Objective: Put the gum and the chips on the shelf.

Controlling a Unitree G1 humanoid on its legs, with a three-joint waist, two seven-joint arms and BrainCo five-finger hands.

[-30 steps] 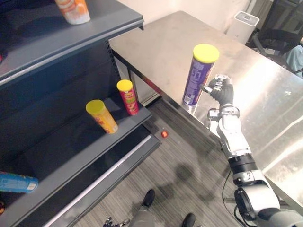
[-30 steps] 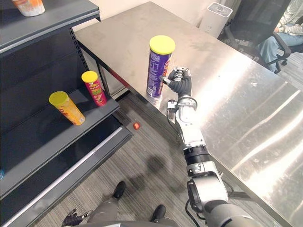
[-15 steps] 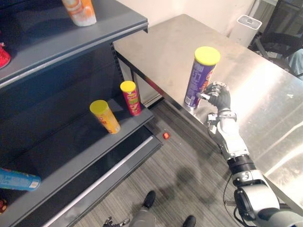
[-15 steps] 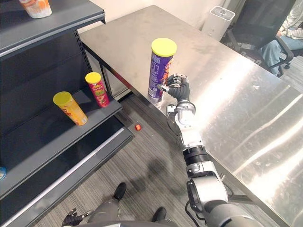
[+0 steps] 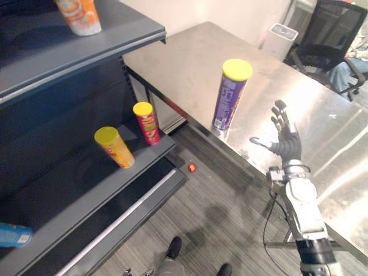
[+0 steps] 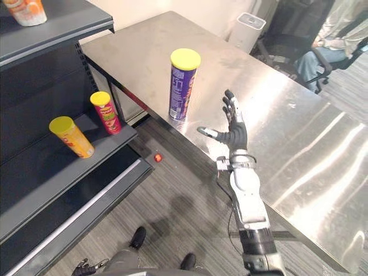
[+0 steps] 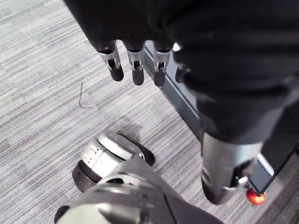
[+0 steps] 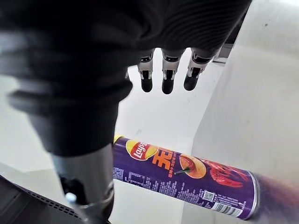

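Note:
A tall purple chips can [image 5: 230, 95] with a yellow lid stands upright on the steel table [image 5: 190, 63], close to its front edge. My right hand [image 5: 286, 138] hovers over the table to the right of the can, open and clear of it, with fingers spread and nothing in it. In the right wrist view the can [image 8: 187, 179] lies past the straight fingers [image 8: 166, 74]. My left hand [image 7: 135, 65] hangs low over the grey floor, fingers relaxed and empty.
A dark shelf unit [image 5: 86, 172] stands to the left, with a red can [image 5: 146, 122] and a yellow can [image 5: 115, 147] on its middle board. An orange tub [image 5: 77, 14] is on top. A small red thing [image 5: 191, 168] lies on the floor. A person [image 6: 322, 40] sits behind the table.
My right hand was curled against the purple can; it has opened and drawn back to the right, away from the can. The view has shifted a little.

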